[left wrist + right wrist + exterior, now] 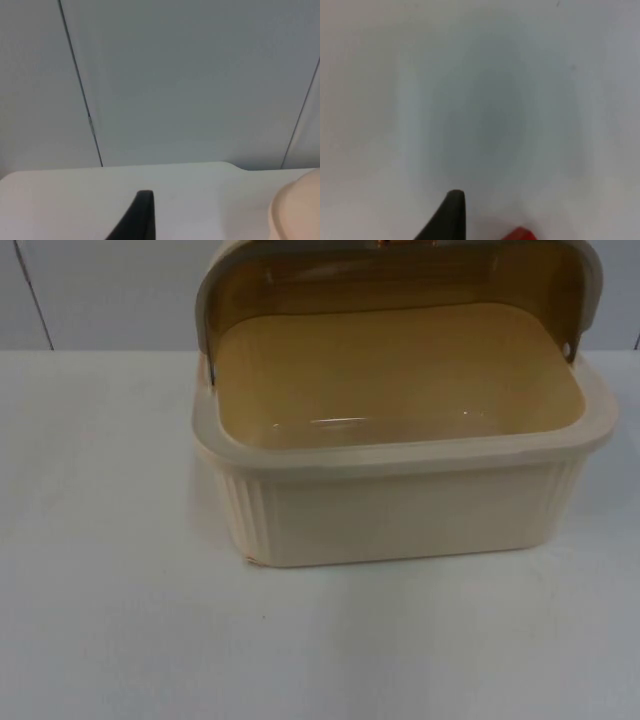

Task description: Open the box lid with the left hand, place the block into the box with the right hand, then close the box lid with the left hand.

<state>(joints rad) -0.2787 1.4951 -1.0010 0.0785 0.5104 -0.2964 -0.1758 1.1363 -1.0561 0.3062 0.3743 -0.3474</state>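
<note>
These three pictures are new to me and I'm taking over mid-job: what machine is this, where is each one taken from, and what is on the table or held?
It is a robot with two black arms, each ending in two fingers, working at a white table.

The top view looks down and forward at a cream box. Its lid is swung up at the back, and the inside looks bare.

The left wrist view comes from a camera on the left arm. One black fingertip is over the table, with an edge of the box beside it and the grey wall behind.

The right wrist view comes from the right arm. Its fingertip hangs over the table next to a red block. I cannot tell whether the block is held.
</note>
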